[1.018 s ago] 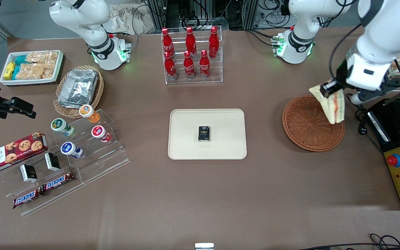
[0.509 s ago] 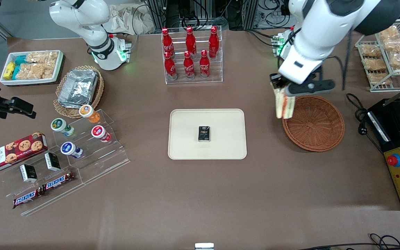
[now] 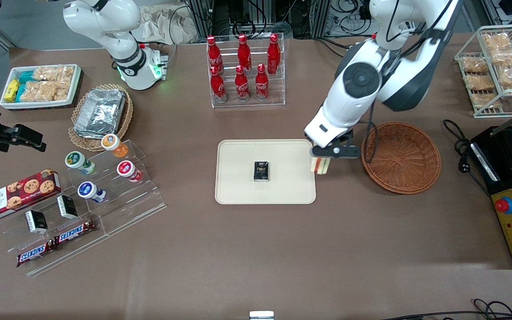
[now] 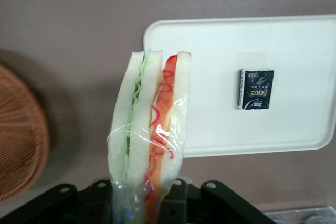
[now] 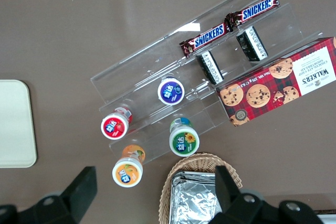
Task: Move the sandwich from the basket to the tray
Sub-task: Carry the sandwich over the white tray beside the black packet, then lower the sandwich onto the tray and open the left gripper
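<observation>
Sandwich hangs pinched in your gripper, whose fingers are closed on its wrapped end, cut edge showing. You hold it above the tray rim at the tray's 3 o'clock edge, between a small black packet and the basket.

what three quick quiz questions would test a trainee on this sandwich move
1. True or false: the sandwich already lies flat on the tray.
2. What does the gripper hold, and where is it?
3. What lies on the tray: A a Snickers bar, B a small black packet, C a cola bottle?

Key:
1. False; it hangs upright in the gripper.
2. The wrapped sandwich, above the tray edge nearest the reddish-brown basket.
3. B.
</observation>
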`<act>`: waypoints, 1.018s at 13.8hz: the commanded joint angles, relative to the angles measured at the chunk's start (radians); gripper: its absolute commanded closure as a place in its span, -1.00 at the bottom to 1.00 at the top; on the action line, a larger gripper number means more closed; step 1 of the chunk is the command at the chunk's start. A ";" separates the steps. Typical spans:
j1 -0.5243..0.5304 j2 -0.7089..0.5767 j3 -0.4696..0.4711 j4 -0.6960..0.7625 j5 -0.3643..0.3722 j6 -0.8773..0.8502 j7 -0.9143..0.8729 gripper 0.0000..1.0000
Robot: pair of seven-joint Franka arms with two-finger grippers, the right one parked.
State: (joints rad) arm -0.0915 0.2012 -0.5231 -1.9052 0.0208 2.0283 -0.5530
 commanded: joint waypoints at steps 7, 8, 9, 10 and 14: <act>-0.065 0.299 -0.002 -0.011 0.257 0.239 -0.206 1.00; -0.074 0.317 0.000 -0.008 0.277 0.253 -0.235 1.00; -0.077 0.335 0.000 -0.005 0.301 0.260 -0.264 1.00; -0.082 0.345 0.000 -0.003 0.324 0.262 -0.287 1.00; -0.080 0.386 0.002 0.012 0.373 0.276 -0.303 0.02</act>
State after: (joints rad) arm -0.1658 0.5601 -0.5226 -1.9235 0.3502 2.2955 -0.8202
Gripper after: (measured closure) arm 0.758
